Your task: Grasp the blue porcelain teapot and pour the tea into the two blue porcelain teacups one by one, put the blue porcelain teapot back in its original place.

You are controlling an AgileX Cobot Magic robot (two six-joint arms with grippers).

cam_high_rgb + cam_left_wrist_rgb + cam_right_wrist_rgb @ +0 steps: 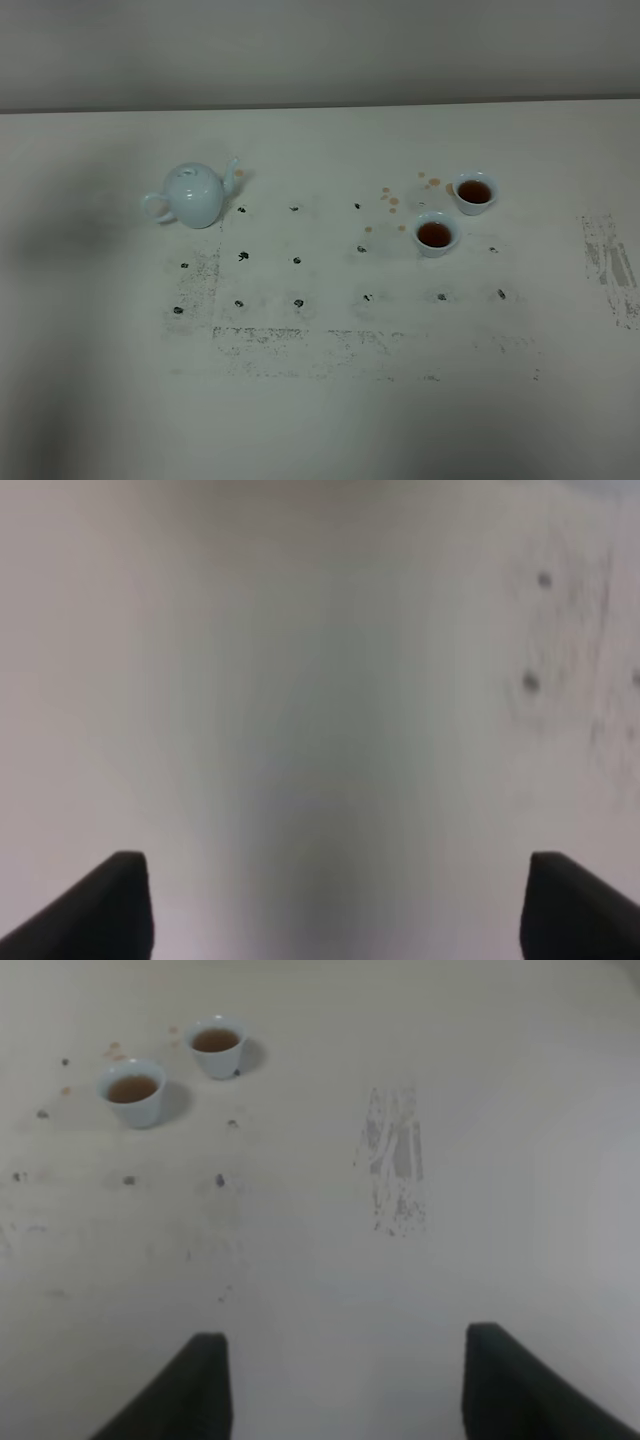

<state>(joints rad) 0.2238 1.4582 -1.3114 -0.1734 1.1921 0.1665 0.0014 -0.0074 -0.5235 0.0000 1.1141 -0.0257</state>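
The pale blue teapot (pixel 194 194) stands upright on the white table at the left, lid on, spout pointing right and handle to the left. Two small blue teacups (pixel 474 191) (pixel 435 233) sit at the right, both holding brown tea. The right wrist view shows the same cups (pixel 215 1046) (pixel 132 1091) far ahead of my right gripper (pixel 340 1380), which is open and holds nothing. My left gripper (pixel 335 905) is also open over bare table, nothing between its dark fingertips (pixel 110 905). Neither gripper appears in the high view.
Brown tea drops (pixel 392 201) spot the table left of the cups. Rows of black dot marks (pixel 297 260) and scuffed grey patches (pixel 610 265) cover the tabletop. The table's far edge meets a plain wall.
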